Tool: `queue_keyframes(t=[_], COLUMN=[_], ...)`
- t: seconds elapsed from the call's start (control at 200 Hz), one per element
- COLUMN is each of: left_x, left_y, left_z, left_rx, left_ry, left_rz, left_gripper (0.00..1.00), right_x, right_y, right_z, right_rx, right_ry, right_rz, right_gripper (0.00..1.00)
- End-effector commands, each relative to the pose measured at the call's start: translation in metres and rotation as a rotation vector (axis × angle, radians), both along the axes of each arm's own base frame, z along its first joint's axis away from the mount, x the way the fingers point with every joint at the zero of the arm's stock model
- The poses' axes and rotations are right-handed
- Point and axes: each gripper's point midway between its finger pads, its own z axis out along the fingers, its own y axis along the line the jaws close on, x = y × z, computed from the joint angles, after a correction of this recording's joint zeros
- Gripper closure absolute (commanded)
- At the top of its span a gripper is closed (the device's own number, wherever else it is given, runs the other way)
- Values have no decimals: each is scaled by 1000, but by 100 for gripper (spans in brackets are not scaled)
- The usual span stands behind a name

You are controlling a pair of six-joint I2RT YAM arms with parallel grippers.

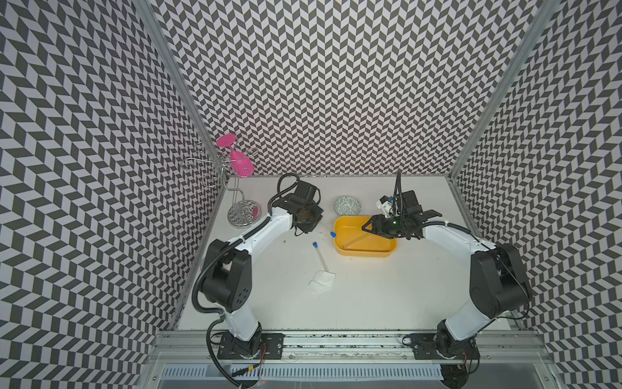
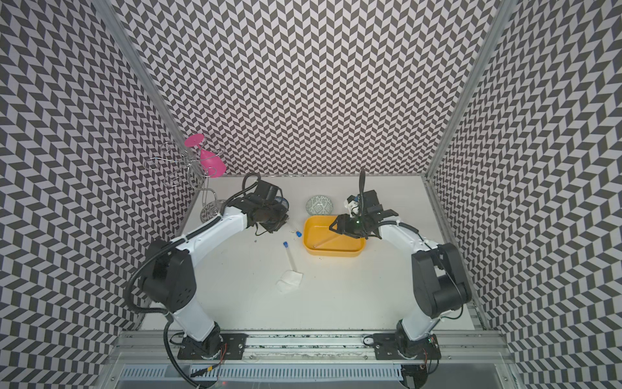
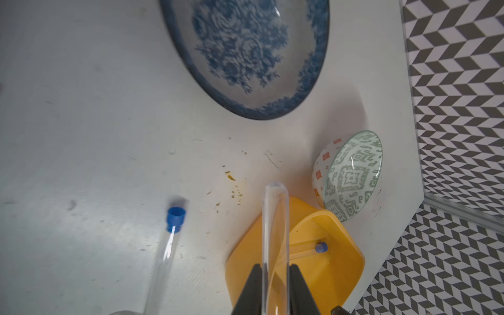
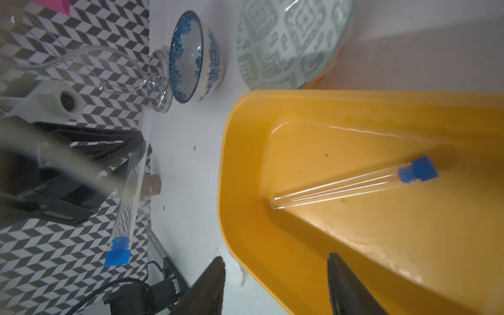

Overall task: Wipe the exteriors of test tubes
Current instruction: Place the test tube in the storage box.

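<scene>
My left gripper (image 3: 275, 268) is shut on a clear test tube (image 3: 275, 226). The tube's round end points past the jaws, and its blue cap (image 1: 333, 234) hangs beside the yellow tray (image 1: 387, 251). A second test tube (image 1: 321, 257) lies on the table with its blue cap at the far end and its other end on the white tissue (image 1: 322, 281). A third test tube (image 4: 354, 188) lies inside the tray. My right gripper (image 4: 275, 261) is open and empty above the tray, with both fingers over its inside.
A blue floral bowl (image 3: 245, 54) sits under my left wrist. A green patterned bowl (image 1: 347, 205) stands behind the tray. At the back left is a wire rack (image 1: 243, 214) holding a pink glass (image 1: 239, 163). Brown crumbs (image 3: 231, 177) dot the table near the tray.
</scene>
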Motion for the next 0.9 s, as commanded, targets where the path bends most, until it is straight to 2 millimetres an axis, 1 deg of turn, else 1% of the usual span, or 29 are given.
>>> queue_keyframes(t=[0.0,0.075,0.18,0.29,0.33,0.446,0.591,0.711,0.736,0.776,0.821,0.896], left_x=[12,16,17,15,13,15,17,17,17,17,20,25], left_y=[-41,-69,-106,-141,-151,-171,-184,-190,-190,-190,-189,-187], left_z=[9,10,6,-1,-8,-26,-52,-60,-60,-57,-48,-28], left_rx=[-21,-38,-84,-120,-120,-134,-140,-132,-131,-129,-125,-107], left_ry=[-30,-43,-40,-30,-17,4,33,39,39,36,9,-41], left_rz=[-40,-59,-68,-81,-82,-70,-53,-72,-72,-77,-87,-111], left_gripper=[80,80,80,80,80,80,78,74,72,62,49,33], right_x=[9,12,13,10,9,6,3,1,1,1,2,2], right_y=[-21,-34,-51,-67,-71,-80,-79,-78,-79,-78,-78,-78], right_z=[10,9,9,10,9,10,11,13,14,15,17,19], right_rx=[-18,-23,-39,-57,-58,-52,-39,-31,-32,-33,-33,-32], right_ry=[-40,-41,-50,-59,-60,-68,-71,-78,-83,-87,-95,-104], right_rz=[-77,-111,-158,-203,-217,-239,-238,-238,-238,-236,-234,-232], right_gripper=[41,41,40,40,40,40,40,40,40,40,40,40])
